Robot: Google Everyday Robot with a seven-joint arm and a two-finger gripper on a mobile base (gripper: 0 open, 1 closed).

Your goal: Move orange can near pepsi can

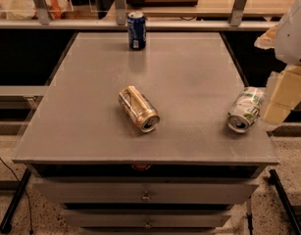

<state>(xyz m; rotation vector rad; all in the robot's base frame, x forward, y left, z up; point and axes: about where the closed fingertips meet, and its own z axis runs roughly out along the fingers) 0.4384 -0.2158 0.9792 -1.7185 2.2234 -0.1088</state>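
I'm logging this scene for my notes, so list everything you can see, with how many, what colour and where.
orange can: one, golden-orange with pale markings, on its side near the table's middle
pepsi can: one, dark blue, upright at the table's far edge
white-and-green can: one, white and green, on its side near the table's right edge
table: one, grey top, centre of view
drawers: at least two, grey, under the table top
counter: one, light wood, behind the table
robot arm: one, white, right edge of view
end effector: one, cream, right edge, just beside the white-and-green can
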